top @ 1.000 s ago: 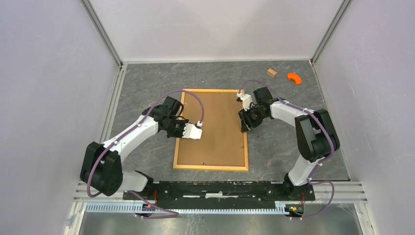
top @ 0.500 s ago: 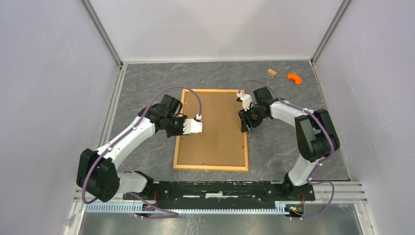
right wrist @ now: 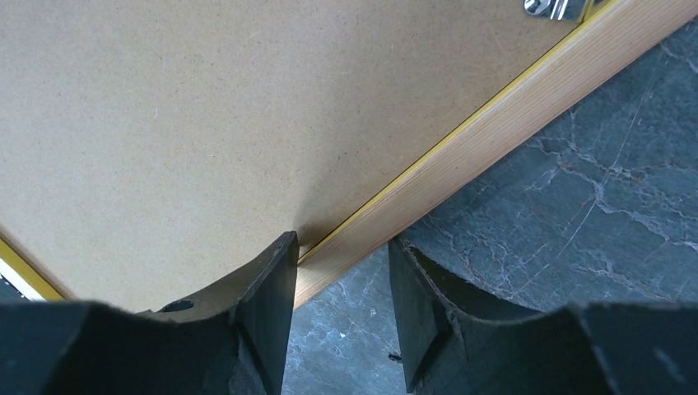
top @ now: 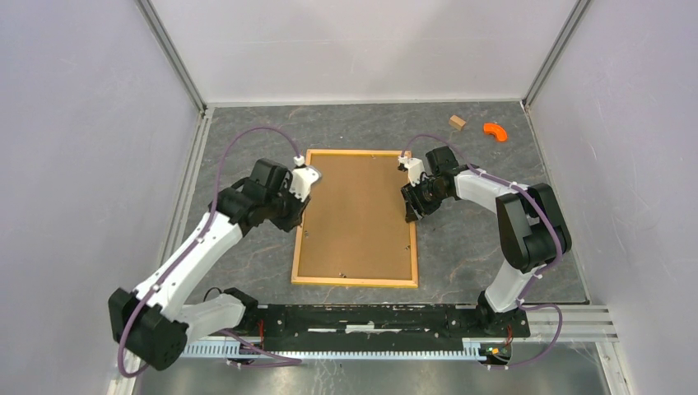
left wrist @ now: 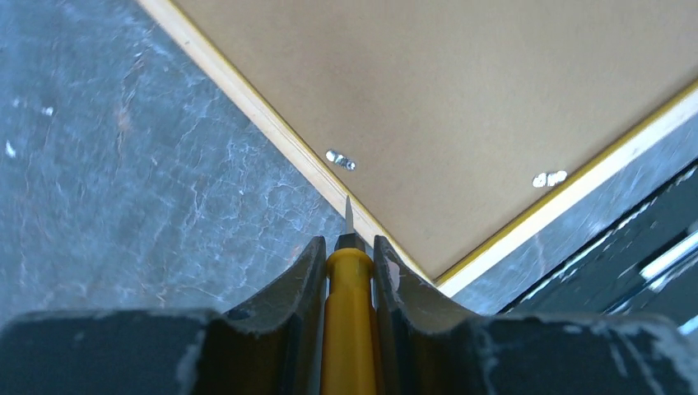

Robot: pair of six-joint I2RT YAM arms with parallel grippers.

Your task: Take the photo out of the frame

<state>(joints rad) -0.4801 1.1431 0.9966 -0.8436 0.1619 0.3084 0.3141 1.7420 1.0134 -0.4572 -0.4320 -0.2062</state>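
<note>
The frame lies face down on the grey table, its brown backing board up. The photo is hidden under the board. My left gripper hovers at the frame's left edge, shut on a yellow-handled screwdriver. The blade tip points at the light wood rail, just short of a small metal clip. My right gripper is open at the frame's right edge. One finger rests on the board's rim, and the other stands over the table outside.
A second clip sits near the frame's bottom rail, another by the right rail. A small wooden block and an orange piece lie at the back right. The black mounting rail runs along the near edge.
My left arm has risen and turned its wrist, keeping the screwdriver at the frame's left edge. The right arm has not moved.
</note>
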